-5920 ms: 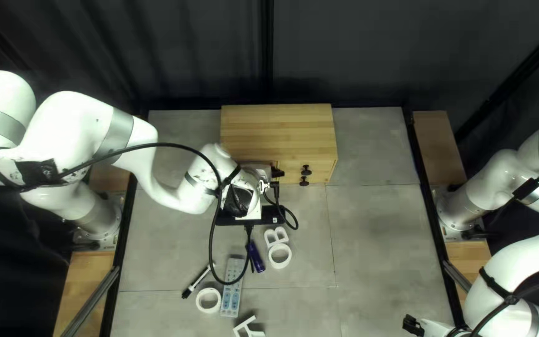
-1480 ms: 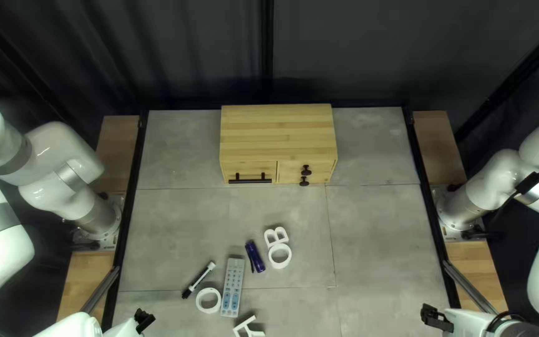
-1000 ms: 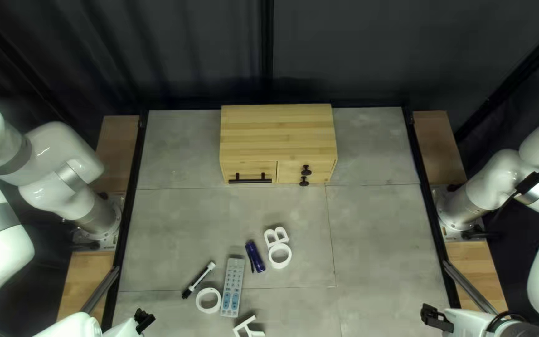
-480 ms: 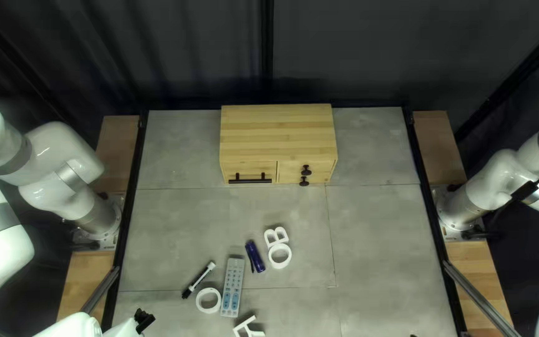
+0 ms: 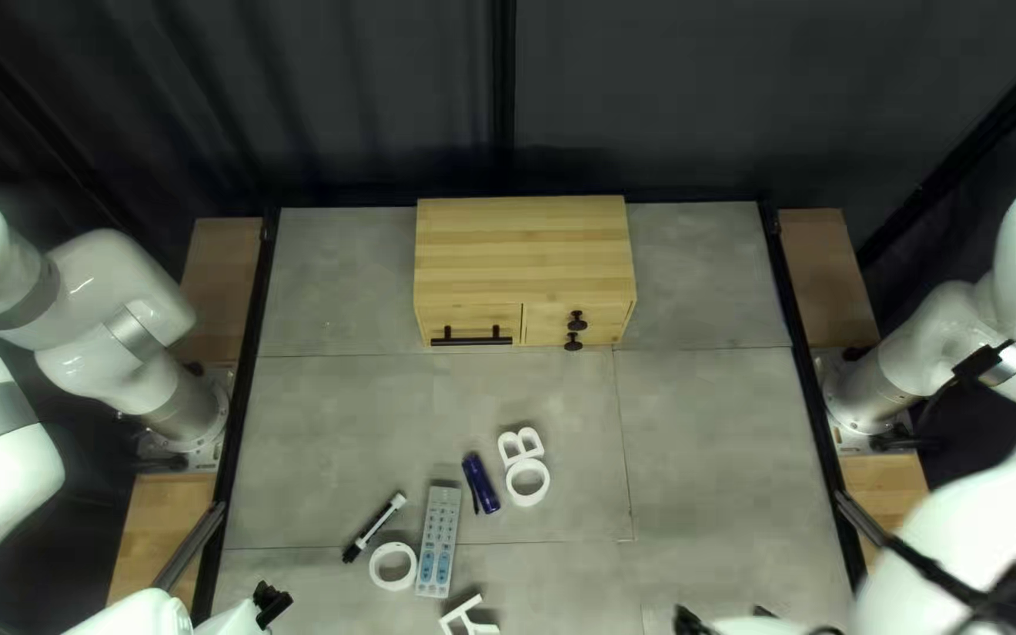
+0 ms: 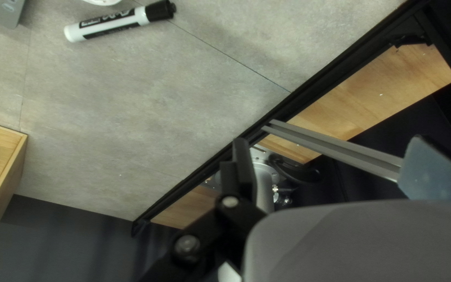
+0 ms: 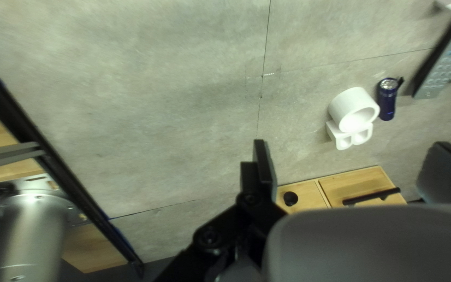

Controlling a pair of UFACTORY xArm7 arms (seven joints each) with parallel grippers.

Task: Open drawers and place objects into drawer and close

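A wooden cabinet [image 5: 526,253] has its drawers shut, a black bar handle [image 5: 472,336] at left and two knobs at right. Before it lie a white letter B [image 5: 520,446], white ring [image 5: 527,482], blue flashlight [image 5: 481,483], grey remote [image 5: 439,541], marker [image 5: 375,527], second white ring [image 5: 393,566] and another white letter [image 5: 468,616]. My left gripper [image 5: 273,602] is left of these; in its wrist view the gripper [image 6: 332,149] stands open and empty, the marker [image 6: 118,22] ahead. At the bottom edge, my right gripper [image 5: 724,619] hangs right of them; its wrist view shows the gripper [image 7: 349,156] open, nothing held.
Black rails [image 5: 808,400] edge the table [image 5: 708,447] on both sides, with metal bars [image 5: 188,546] crossing outward beside the arm bases. A dark curtain [image 5: 649,94] hangs behind the cabinet.
Since the earliest frame, my left arm has withdrawn from the cabinet front to the lower left. My right gripper has lately moved leftward along the near edge. The objects have not moved.
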